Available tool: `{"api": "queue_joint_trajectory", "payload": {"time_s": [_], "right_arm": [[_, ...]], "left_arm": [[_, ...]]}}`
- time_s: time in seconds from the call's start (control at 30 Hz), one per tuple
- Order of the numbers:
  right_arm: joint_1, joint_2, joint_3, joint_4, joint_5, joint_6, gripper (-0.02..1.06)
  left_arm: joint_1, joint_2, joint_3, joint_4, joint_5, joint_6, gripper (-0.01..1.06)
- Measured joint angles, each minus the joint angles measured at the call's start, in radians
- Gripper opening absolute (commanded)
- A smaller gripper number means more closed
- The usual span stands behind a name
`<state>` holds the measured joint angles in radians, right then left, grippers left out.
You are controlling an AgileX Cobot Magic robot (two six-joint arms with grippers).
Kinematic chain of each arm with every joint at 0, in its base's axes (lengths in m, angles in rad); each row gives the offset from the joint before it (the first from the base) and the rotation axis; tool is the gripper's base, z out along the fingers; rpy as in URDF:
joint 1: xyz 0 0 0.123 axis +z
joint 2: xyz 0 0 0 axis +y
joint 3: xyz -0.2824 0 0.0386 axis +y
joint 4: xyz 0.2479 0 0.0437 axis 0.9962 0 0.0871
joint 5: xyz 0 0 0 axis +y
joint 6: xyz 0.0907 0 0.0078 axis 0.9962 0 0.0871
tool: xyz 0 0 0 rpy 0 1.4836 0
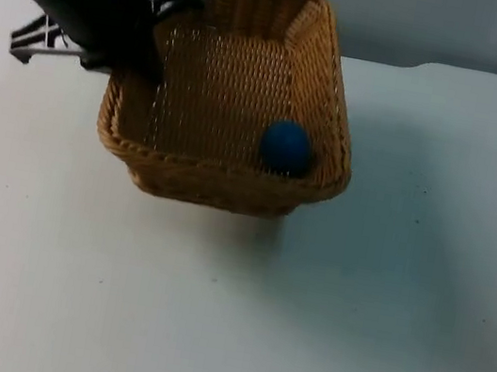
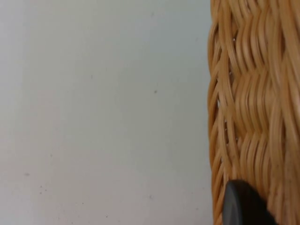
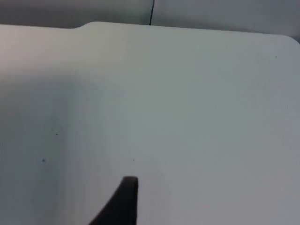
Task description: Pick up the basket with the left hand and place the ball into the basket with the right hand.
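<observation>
A woven wicker basket (image 1: 326, 94) hangs tilted a little above the white table, casting a shadow under its near side. A blue ball (image 1: 286, 146) lies inside it, against the near right wall. My left gripper (image 1: 141, 58) comes in from the upper left and is shut on the basket's left rim. In the left wrist view the basket's woven wall (image 2: 253, 103) stands right beside a black fingertip (image 2: 241, 204). My right gripper (image 3: 123, 201) hovers over bare table, away from the basket, and holds nothing.
White table (image 1: 383, 295) stretches in front of and to the right of the basket. The grey partition wall (image 1: 429, 20) rises behind it. The table's far edge (image 3: 187, 29) runs along the wall.
</observation>
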<state>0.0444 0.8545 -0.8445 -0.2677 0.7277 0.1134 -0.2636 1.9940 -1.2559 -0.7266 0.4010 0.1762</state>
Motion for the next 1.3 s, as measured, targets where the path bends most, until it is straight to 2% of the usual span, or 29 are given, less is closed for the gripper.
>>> {"api": "queue_joint_trajectory", "payload": {"time_s": [0.23, 0.33, 0.47, 0.67, 0.87, 1.07, 1.3], "right_arm": [[0.024, 0.027, 0.0, -0.106, -0.002, 0.079, 1.03], [0.024, 0.029, 0.0, -0.11, -0.002, 0.085, 1.03], [0.024, 0.029, 0.0, -0.115, -0.002, 0.088, 1.03], [0.024, 0.029, 0.0, -0.117, -0.002, 0.088, 1.03], [0.024, 0.029, 0.0, -0.117, -0.002, 0.089, 1.03], [0.024, 0.029, 0.0, -0.12, -0.002, 0.091, 1.03], [0.024, 0.029, 0.0, -0.12, -0.002, 0.091, 1.03]], "left_arm": [[-0.017, 0.134, 0.008, -0.179, -0.031, 0.151, 0.0], [-0.021, 0.154, 0.008, -0.217, -0.043, 0.192, 0.0], [-0.024, 0.157, 0.008, -0.307, -0.05, 0.322, 0.0], [-0.026, 0.159, 0.008, -0.379, -0.002, 0.489, 0.0], [-0.026, 0.16, 0.008, -0.409, -0.004, 0.503, 0.0], [-0.026, 0.183, 0.008, -0.427, -0.025, 0.443, 0.0], [-0.026, 0.188, 0.008, -0.436, -0.025, 0.439, 0.0]]}}
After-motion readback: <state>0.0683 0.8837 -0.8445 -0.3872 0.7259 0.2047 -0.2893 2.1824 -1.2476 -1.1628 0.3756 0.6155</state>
